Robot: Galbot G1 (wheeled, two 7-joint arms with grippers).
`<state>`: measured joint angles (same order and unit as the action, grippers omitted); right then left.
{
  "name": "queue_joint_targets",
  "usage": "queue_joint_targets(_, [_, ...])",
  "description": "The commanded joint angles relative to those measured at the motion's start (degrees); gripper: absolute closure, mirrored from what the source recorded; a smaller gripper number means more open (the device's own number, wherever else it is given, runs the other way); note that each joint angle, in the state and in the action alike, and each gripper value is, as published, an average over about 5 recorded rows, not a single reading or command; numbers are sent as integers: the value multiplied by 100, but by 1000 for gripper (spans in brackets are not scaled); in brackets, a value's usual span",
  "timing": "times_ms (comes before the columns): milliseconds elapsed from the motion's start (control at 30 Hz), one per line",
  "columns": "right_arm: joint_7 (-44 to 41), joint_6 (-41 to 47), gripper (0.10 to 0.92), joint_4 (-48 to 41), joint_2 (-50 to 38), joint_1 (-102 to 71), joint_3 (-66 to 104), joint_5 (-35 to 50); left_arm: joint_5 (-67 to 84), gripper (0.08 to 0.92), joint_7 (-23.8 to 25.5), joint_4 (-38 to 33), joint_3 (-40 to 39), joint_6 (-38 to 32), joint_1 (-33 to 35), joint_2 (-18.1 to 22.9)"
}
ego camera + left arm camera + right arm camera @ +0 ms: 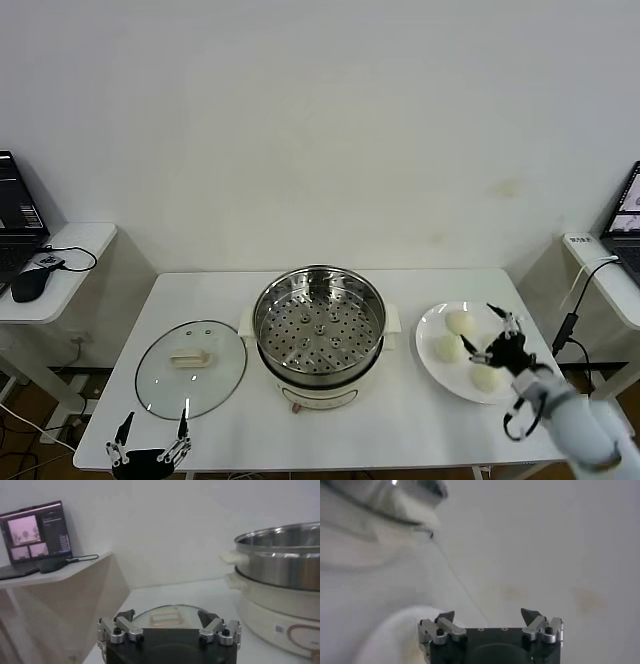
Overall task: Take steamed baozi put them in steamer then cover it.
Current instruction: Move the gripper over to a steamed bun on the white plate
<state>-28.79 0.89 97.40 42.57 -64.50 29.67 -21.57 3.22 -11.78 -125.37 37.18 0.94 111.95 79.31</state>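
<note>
The steamer stands open mid-table, its perforated tray bare; it also shows at the side of the left wrist view. The glass cover lies flat to the steamer's left, handle up. Four steamed baozi rest on a white plate to its right. My right gripper hovers open just above the plate among the baozi, holding nothing. Near the table's front left corner, my left gripper is open and empty, just in front of the cover.
The white table ends close in front of both arms. Low side tables flank it, the left one with a laptop, a mouse and a cable, the right one with another laptop. A wall lies behind.
</note>
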Motion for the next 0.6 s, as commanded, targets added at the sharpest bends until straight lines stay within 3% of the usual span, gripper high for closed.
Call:
queue_joint_targets(33, [-2081,-250,203,-1514,-1361,2798,-1912,-616,-81,177,-36,25,88,208,-44,-8])
queue_joint_targets(267, [-2801,-408,203,-2551,-1061,4572,-3904,-427,-73,177,-29,96,110,225,-101,-18])
queue_joint_targets(600, [-2751,-397,203,-3474,-207,5456,-5299,-231,13,177,13,139,256,275,-153,-65])
